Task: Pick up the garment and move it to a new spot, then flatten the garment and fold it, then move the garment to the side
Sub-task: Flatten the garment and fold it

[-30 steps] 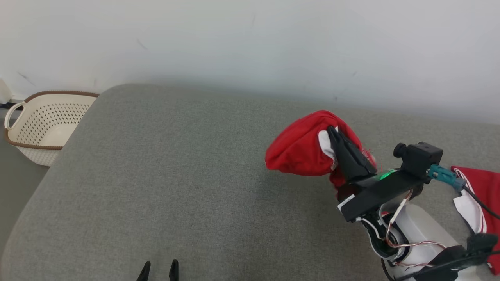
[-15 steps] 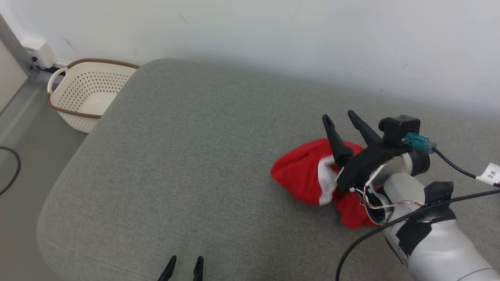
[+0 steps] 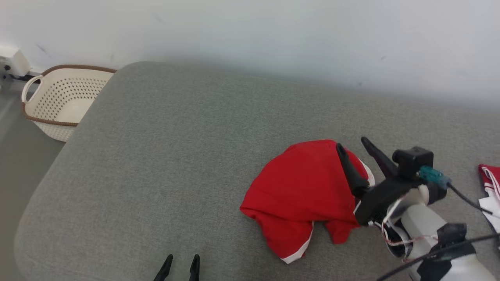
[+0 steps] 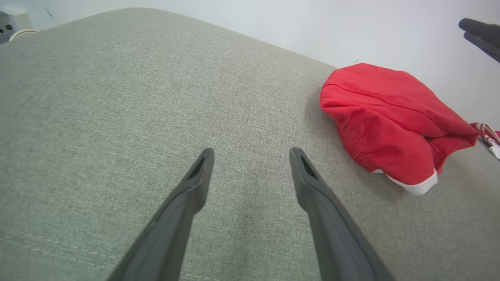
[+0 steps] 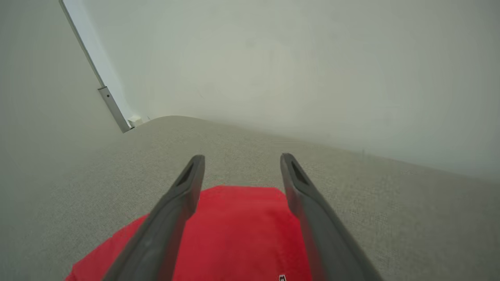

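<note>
Garment (image 3: 297,191) below R gripper's (image 3: 351,142) parted jaws

The right gripper (image 3: 351,143) sits toward 4 o'clock in the head view, its two long dark fingers (image 3: 352,171) spread apart and pointing toward 11 o'clock. Behind them a black wrist mount (image 3: 379,197) carries a small camera block (image 3: 412,162) with a teal plug. The pale right forearm (image 3: 420,224) runs back toward 5 o'clock, with thin loose wires at its joint and a dark cable beside it. The left gripper (image 3: 183,257) shows at 6 o'clock, just its two fingertips rising toward 12 o'clock, parted; in its own wrist view the fingers stand wide apart in a V
</note>
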Available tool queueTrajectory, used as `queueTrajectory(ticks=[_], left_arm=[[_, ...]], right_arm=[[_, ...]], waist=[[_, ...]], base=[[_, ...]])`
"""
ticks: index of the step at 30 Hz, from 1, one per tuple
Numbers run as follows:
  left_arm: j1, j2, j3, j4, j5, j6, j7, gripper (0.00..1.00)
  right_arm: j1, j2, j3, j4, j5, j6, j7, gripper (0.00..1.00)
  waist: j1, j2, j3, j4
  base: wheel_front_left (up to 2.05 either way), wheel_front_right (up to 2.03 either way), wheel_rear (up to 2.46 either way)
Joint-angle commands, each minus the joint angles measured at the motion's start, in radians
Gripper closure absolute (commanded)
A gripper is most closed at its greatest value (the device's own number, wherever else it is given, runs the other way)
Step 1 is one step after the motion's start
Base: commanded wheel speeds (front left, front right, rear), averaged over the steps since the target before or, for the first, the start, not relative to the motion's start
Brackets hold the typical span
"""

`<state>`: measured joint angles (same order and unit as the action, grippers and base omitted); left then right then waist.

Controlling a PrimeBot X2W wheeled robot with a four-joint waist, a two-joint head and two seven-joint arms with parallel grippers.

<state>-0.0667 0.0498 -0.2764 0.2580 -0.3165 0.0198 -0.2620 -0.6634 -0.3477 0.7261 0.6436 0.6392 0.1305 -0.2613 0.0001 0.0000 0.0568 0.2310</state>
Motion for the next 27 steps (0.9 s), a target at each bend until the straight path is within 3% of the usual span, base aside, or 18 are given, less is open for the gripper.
queueTrajectory(ticks=[1, 14, 26, 27], left_arm=[[-0.005, 0.001, 0.001, 0.000, -0.002, 0.003, -0.004, 0.00], [-0.001, 0.001, -0.006, 0.007, -0.004, -0.008, -0.004, 0.00], [-0.004, 0.001, -0.008, 0.015, -0.022, -0.005, -0.004, 0.00], [-0.004, 0.001, -0.007, 0.015, -0.025, -0.004, -0.004, 0.00]], right_arm=[[0.051, -0.012, 0.001, -0.031, -0.014, 0.000, -0.004, 0.00], [0.301, -0.100, 0.095, -0.153, -0.054, 0.000, -0.004, 0.00], [0.230, -0.069, 0.103, -0.070, -0.157, 0.000, -0.004, 0.00], [0.221, -0.063, 0.105, -0.056, -0.160, 0.000, -0.004, 0.40]], waist=[[-0.0001, 0.0000, -0.005, -0.036], [-0.0001, 0.0000, 0.005, -0.072], [-0.0001, 0.0000, 0.018, -0.036], [-0.0001, 0.0000, 0.018, -0.032]], base=[[0.00, 0.00, 0.00], [0.00, 0.00, 0.00], [0.00, 0.00, 0.00], [0.00, 0.00, 0.00]])
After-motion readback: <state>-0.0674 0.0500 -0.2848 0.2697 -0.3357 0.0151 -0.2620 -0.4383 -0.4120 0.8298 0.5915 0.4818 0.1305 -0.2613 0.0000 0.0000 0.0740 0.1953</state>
